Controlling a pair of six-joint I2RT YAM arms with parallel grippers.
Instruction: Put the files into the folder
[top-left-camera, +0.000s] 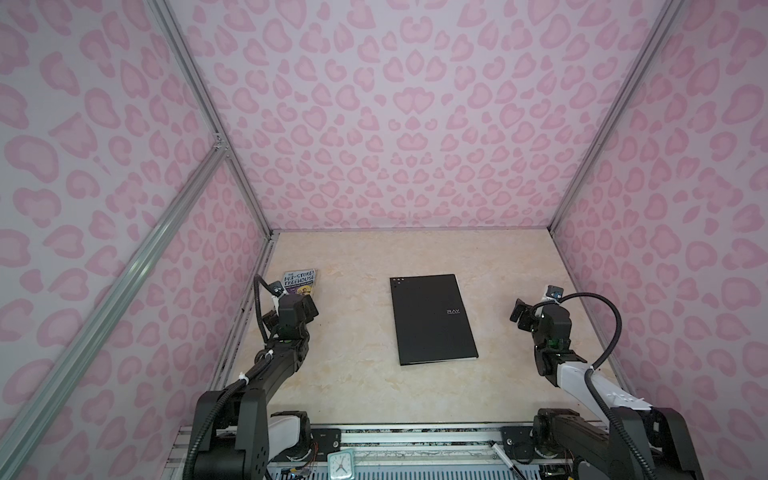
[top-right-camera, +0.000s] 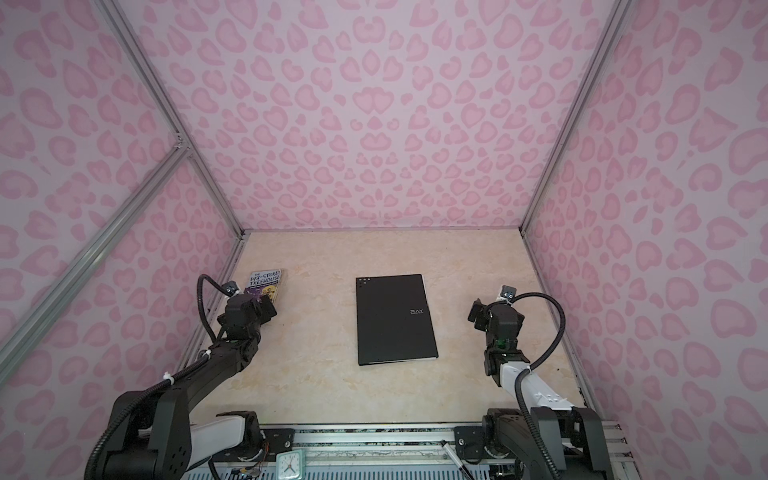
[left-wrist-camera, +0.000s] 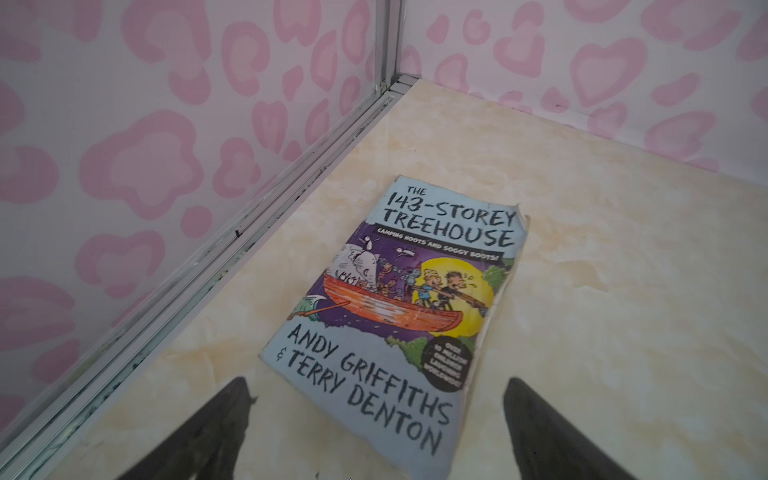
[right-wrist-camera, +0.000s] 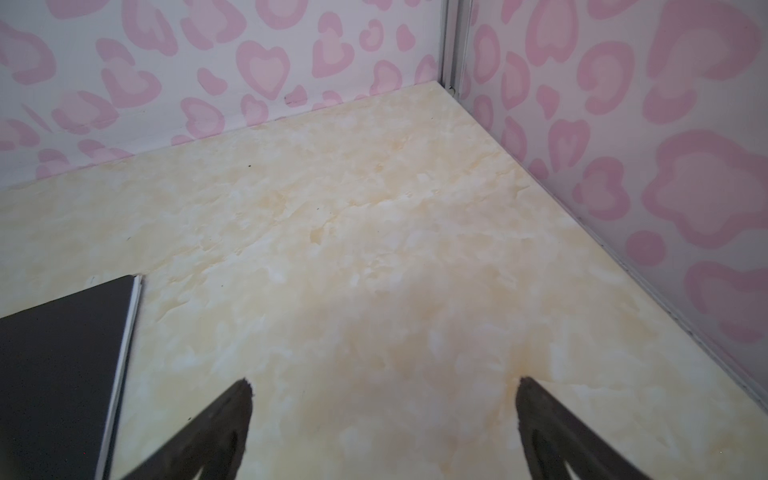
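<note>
The black folder lies shut and flat in the middle of the marble table, with a small pale logo on its cover. A thin white edge of the files peeps out along its side; the sheets themselves are hidden under the cover. My left gripper hovers open near the left wall, over the lower end of a paperback. My right gripper hovers open over bare table, to the right of the folder. Neither gripper holds anything.
A colourful paperback book lies by the left wall. Pink patterned walls with metal rails close in the table on three sides. A small clock and a pen rest on the front frame.
</note>
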